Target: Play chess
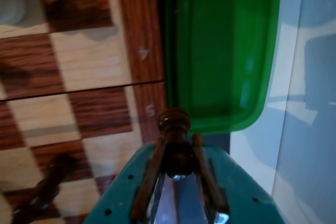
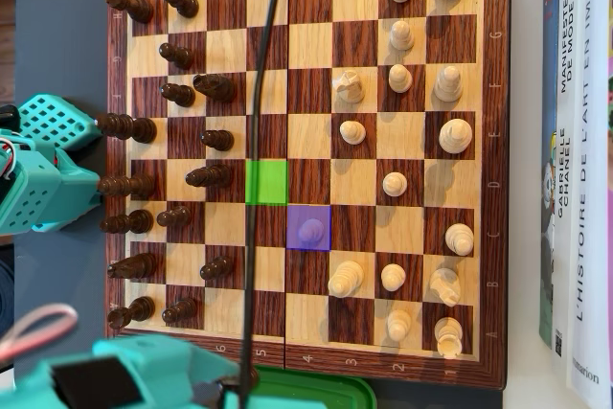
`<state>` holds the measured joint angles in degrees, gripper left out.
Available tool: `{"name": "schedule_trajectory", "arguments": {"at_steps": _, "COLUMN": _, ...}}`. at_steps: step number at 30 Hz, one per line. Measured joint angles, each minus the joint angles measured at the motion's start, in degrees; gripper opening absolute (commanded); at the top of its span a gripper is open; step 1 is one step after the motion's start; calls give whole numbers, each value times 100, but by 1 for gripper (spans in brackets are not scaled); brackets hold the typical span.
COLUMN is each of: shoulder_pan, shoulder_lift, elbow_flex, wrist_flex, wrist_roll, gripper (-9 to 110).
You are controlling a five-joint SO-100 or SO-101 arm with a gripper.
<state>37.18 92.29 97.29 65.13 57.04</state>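
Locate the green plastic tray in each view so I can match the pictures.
Wrist view: green plastic tray fills the upper right, beside the wooden chessboard border.
Overhead view: only the tray's rim shows at the bottom edge, below the board.
Shared landmark: the board border's numeral 5.

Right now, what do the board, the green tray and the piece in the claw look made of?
Chessboard: wood or wood veneer, visible grain, satin finish. Green tray: likely plastic, glossy highlights, moulded rounded rim. Dark piece in the claw: looks like turned, lacquered dark wood, shiny; blur leaves it open.
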Motion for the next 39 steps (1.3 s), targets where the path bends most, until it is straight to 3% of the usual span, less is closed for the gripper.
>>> {"name": "schedule_trajectory", "arguments": {"at_steps": 18, "shoulder_pan": 53, "shoulder_lift": -1714, "elbow_flex": -1292, "wrist_flex": -53, "wrist_roll": -211, "gripper": 7}}
{"name": "schedule_trajectory", "arguments": {"at_steps": 25, "shoulder_pan": 53, "shoulder_lift": -1714, "elbow_flex": -1345, "wrist_flex": -53, "wrist_roll": -246, "gripper": 18}}
{"name": "schedule_trajectory", "arguments": {"at_steps": 33, "shoulder_pan": 44, "shoulder_lift": -1714, "elbow_flex": -1345, "wrist_flex": -53, "wrist_roll": -387, "gripper": 18}}
{"name": "schedule_trajectory", "arguments": {"at_steps": 39, "shoulder_pan": -229, "shoulder_lift": -1529, "elbow_flex": -1327, "wrist_flex": -26, "wrist_roll": -387, "gripper": 9}}
